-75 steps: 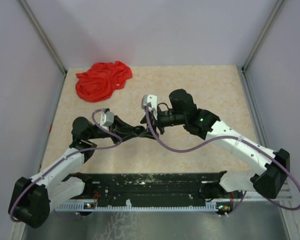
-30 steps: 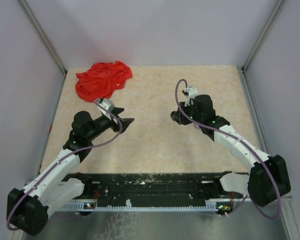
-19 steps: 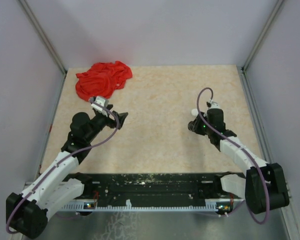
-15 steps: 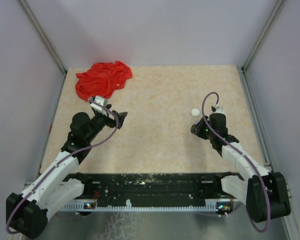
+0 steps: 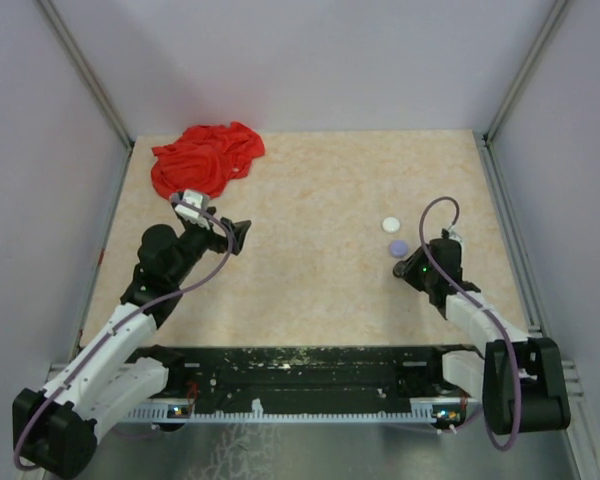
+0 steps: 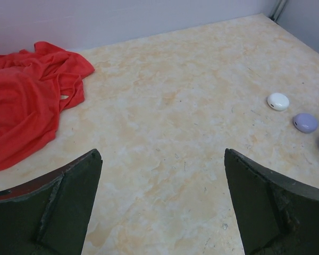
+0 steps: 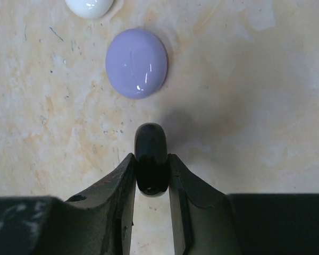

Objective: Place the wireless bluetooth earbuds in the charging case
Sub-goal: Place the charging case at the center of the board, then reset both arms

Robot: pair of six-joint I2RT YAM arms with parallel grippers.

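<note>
The right tool (image 7: 151,163) pinches a black case (image 7: 151,141) just beside the lavender case (image 7: 136,62); the left tool (image 6: 162,159) gapes wide, empty.

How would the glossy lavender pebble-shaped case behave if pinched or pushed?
The glossy lavender pebble-shaped case lies flat and low, so a push probably slides it rather than tips it. Its shiny domed top may slip from a pinch.
</note>
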